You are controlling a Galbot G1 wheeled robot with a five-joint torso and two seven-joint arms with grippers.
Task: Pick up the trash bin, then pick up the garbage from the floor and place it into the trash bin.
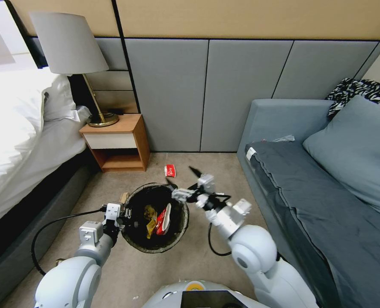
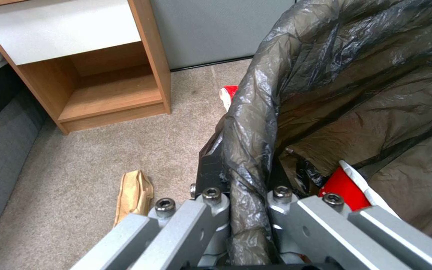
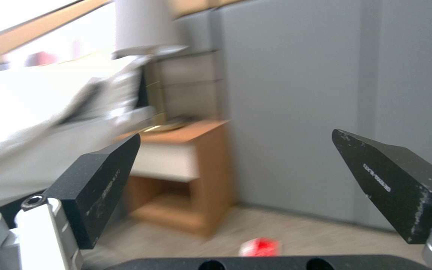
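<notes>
We see the bed [image 1: 14, 128] along the left and the blue-grey sofa [image 1: 327, 205] along the right, with the beige carpet floor [image 1: 198, 256] running between them up to the grey wall panels. Against that wall, beside the bed, stands the wooden nightstand [image 1: 119, 143], whose top surface carries a lamp [image 1: 76, 55] with a brass base.

In the middle of the floor sits the trash bin [image 1: 132, 239], its dark liner bag folded over the rim. Inside it we make out a yellow wrapper [image 1: 150, 218] and a red-and-white wrapper [image 1: 164, 220] lying side by side. The left gripper [image 1: 123, 216] is at the bin's left edge; in the left wrist view its jaws are pinching the rim and the liner [image 2: 248, 165] between them.

The right gripper [image 1: 183, 179] hangs above the bin's far right edge, and its jaws are spread wide with nothing between them, as the right wrist view shows with both black fingertips [image 3: 103, 180] well apart.

On the floor beyond the bin, near the wall, lies a small red-and-white piece of garbage [image 1: 170, 170]. A crumpled brown paper [image 2: 135, 191] lies on the carpet just beside the bin's left side, near the left gripper.
</notes>
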